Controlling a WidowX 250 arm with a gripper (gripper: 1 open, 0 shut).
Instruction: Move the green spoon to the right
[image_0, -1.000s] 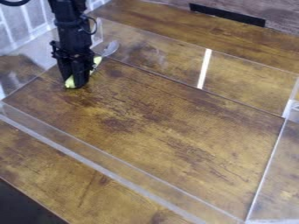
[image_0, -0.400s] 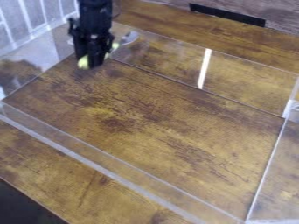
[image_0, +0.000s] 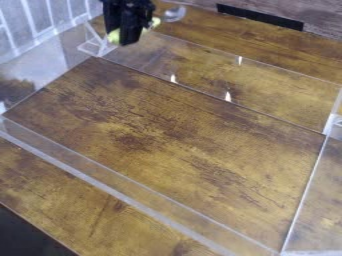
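Observation:
My black gripper (image_0: 128, 32) hangs at the top of the camera view, above the far left part of the wooden table (image_0: 187, 140). Its jaws are shut on the green spoon (image_0: 118, 36), a small yellow-green piece that shows at the fingertips, with a pale bit (image_0: 151, 20) sticking out to the right. The spoon is lifted off the table. The arm above the gripper runs out of the frame.
A clear acrylic wall (image_0: 214, 85) crosses the table behind the middle, and a low clear rim (image_0: 120, 195) runs along the front. A white slatted rail (image_0: 34, 20) stands at the far left. A dark slot (image_0: 261, 14) lies at the back.
The gripper has risen and travelled toward the back and right, carrying the green spoon from the left of the table up to the top of the view.

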